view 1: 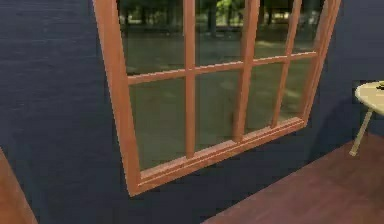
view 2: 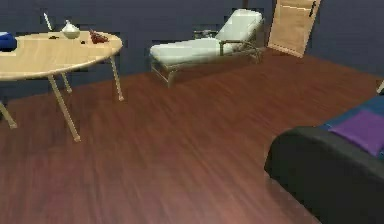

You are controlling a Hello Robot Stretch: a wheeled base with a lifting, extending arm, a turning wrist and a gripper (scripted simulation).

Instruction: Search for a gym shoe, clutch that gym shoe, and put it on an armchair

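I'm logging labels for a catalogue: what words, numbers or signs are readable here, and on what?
None readable. The window frame, door, lounge chair and round table show no lettering; the small things on the table are too small to tell.

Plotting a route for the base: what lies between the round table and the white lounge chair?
In the arm side view, the stretch between the round table and the white lounge chair is bare wooden floor.

We find no legible text, label, number or sign on any surface in the forward view or the arm side view.
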